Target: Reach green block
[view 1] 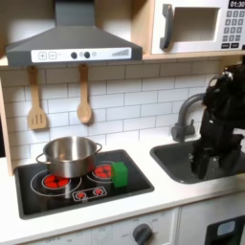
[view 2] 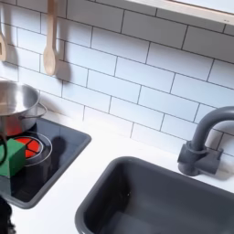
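The green block (view 1: 120,172) is a small bright green cube on the black stovetop (view 1: 81,196), just right of the steel pot (view 1: 69,153) in the first exterior view. In the second exterior view the green block (view 2: 11,155) sits at the left edge, next to the pot (view 2: 14,105). My black arm hangs over the sink (view 1: 187,165) at the first exterior view's right, with the gripper (view 1: 204,161) pointing down, well to the right of the block. The gripper is dark and blurred, but its jaws are wide open.
A dark faucet (view 1: 182,120) stands behind the sink, close to the arm. Two wooden utensils (view 1: 84,100) hang on the tiled wall above the stove. A hood (view 1: 72,43) and a microwave (view 1: 196,24) sit overhead. White counter (view 2: 91,174) lies between stove and sink.
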`<state>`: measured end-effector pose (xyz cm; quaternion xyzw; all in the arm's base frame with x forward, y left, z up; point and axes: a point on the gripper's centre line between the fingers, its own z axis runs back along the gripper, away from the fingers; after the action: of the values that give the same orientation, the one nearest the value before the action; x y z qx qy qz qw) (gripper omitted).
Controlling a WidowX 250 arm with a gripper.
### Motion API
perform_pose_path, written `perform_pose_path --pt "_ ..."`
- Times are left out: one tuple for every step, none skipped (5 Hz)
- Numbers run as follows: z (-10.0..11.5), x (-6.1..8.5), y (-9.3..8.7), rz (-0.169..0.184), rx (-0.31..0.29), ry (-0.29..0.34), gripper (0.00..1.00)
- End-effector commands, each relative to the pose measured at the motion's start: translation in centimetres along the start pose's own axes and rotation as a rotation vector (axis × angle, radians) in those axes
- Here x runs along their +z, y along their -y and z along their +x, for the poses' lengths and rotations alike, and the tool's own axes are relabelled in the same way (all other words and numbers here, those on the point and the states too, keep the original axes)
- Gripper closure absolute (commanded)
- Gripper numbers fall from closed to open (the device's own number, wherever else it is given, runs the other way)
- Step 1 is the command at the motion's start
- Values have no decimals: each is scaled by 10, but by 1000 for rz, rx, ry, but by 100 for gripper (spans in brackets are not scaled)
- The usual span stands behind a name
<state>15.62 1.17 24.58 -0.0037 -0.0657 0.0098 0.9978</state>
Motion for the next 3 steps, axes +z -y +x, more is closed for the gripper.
perform_pose_path --pt "24 -3 -19 12 -6 29 0" --pt "35 -6 -25 24 -16 29 0" --pt "49 -10 -32 19 -7 30 0"
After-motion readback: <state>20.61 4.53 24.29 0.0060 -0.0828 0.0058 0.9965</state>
